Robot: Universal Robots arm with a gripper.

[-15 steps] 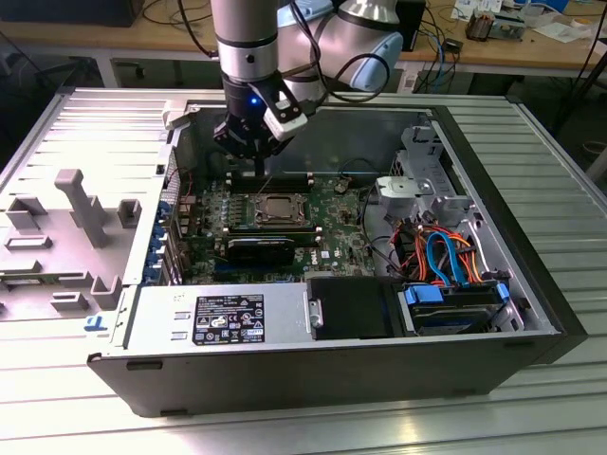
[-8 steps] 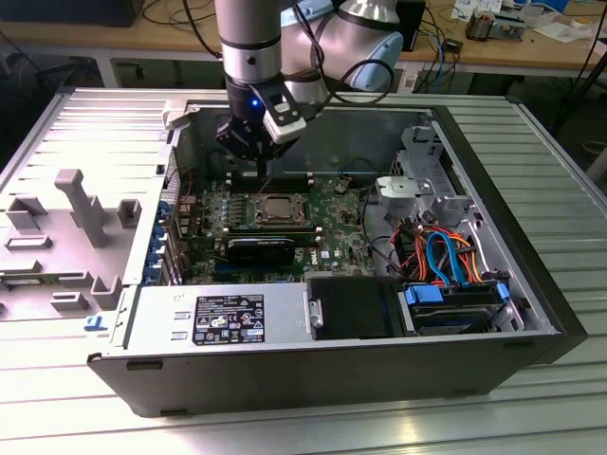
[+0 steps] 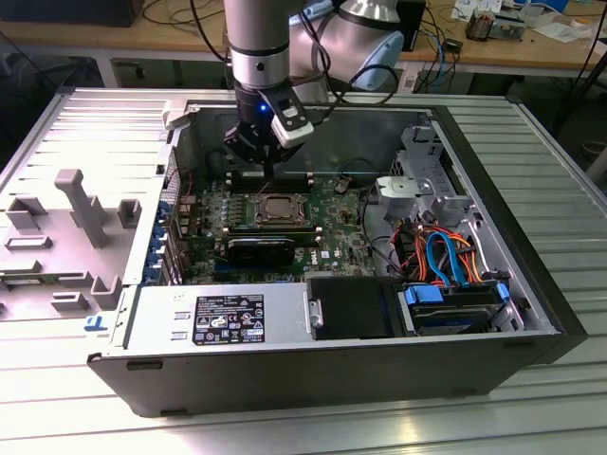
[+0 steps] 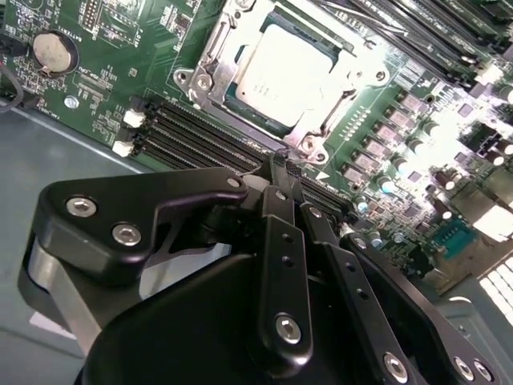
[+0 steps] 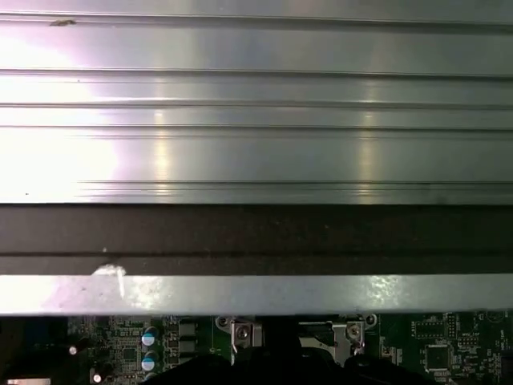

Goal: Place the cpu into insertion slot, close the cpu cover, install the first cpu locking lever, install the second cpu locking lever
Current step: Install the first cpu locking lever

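One arm reaches down into an open computer case [image 3: 332, 379] in the exterior view, and its gripper [image 3: 254, 163] hangs just above the green motherboard [image 3: 204, 232], close to the far edge of the insertion slot [image 3: 275, 210]. The cpu [image 3: 276, 208] lies inside that slot as a dull grey square, and the cpu cover [image 3: 254, 217] sits down flat around it as a silver frame. Nearer than the slot lies a long black part [image 3: 261, 251] across the board. Towards the exterior view's right of the slot is a drive bay with orange and blue cables [image 3: 441, 254]. The case rests on a ribbed metal tabletop [image 3: 531, 417].

In the second wrist view the black fingers [image 4: 282, 265] come together to a narrow tip (nothing shows between them), so they look clenched and hold nothing. That tip hovers at the corner of the insertion slot [image 4: 210, 53], just beside a screw on the cover frame. The cpu [image 4: 284, 70] fills the window of the cpu cover [image 4: 317, 120], which lies closed over its edges. Black memory slots [image 4: 204, 136] run alongside the slot, between it and the fingers.

In the first wrist view a ribbed metal surface [image 5: 256, 120] and the case wall [image 5: 256, 293] stand above a strip of the motherboard [image 5: 433, 345], where two silver clips [image 5: 240, 333] sit side by side.
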